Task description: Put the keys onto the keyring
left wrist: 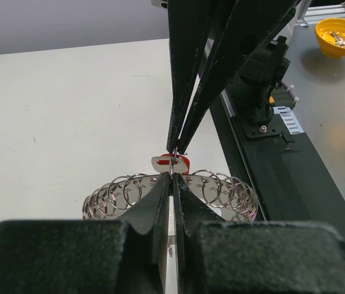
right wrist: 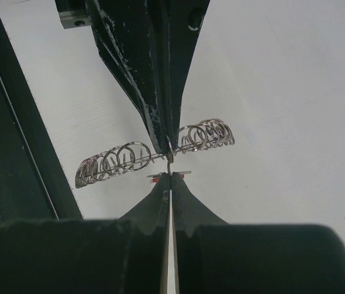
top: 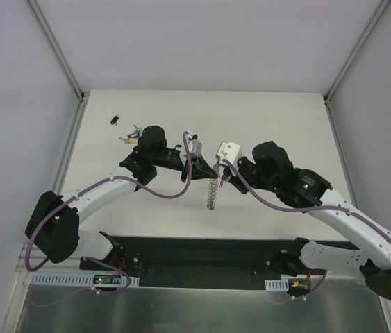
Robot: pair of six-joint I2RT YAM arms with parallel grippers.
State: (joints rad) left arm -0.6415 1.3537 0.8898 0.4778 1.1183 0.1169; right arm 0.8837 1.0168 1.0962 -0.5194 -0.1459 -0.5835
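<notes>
The keyring point(top: 211, 194), a grey ring with a coiled wire edge, hangs above the table between my two grippers. My left gripper point(left wrist: 172, 179) is shut on the keyring's point(left wrist: 123, 193) rim. My right gripper point(right wrist: 170, 176) is shut on a small key with a red tag point(right wrist: 157, 177), held right against the keyring point(right wrist: 117, 159). In the left wrist view the right gripper point(left wrist: 175, 150) comes down from above onto the red-tagged key point(left wrist: 184, 161). In the right wrist view the left gripper point(right wrist: 167, 146) pinches the ring from above. In the top view the two grippers, left point(top: 198, 166) and right point(top: 219, 173), meet tip to tip.
A small cluster of tagged keys point(top: 132, 135) lies on the table at the back left, with a small black object point(top: 114, 119) beyond it. A yellow bowl point(left wrist: 342, 35) stands off the table. The black base rail point(top: 202, 253) runs along the near edge.
</notes>
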